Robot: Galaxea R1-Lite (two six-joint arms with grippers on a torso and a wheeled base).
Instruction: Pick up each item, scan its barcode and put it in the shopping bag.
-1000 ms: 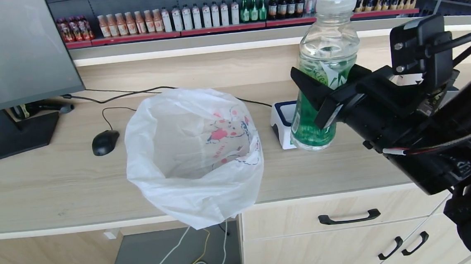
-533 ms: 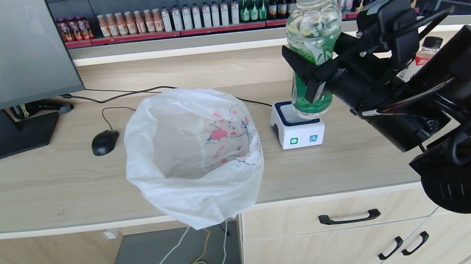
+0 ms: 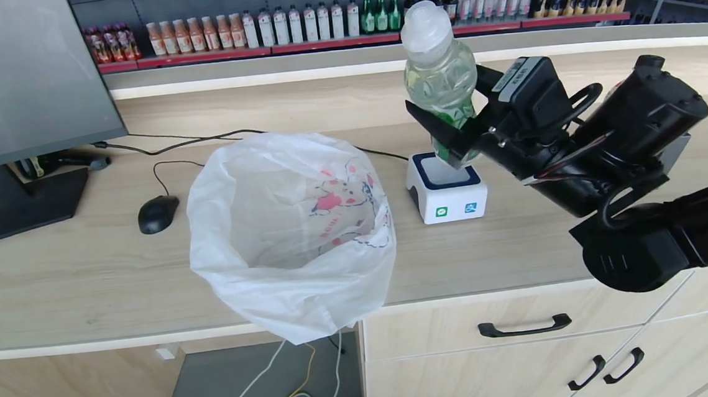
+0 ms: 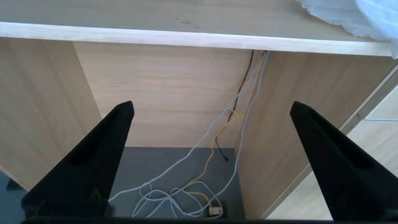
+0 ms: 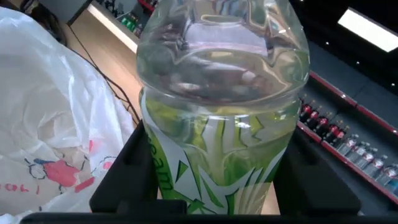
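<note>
green-labelled bottle (image 3: 442,80) clamped tight in my right gripper (image 3: 444,133) just above the scanner (image 3: 447,195), so i'd lower it and roll slowly till its code faces the glass.

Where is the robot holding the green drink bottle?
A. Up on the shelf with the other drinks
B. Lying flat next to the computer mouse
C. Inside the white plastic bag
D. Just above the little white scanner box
D: the right gripper grips the bottle upright, its bottom hanging right over the white barcode scanner on the counter, beside the shopping bag.
</note>
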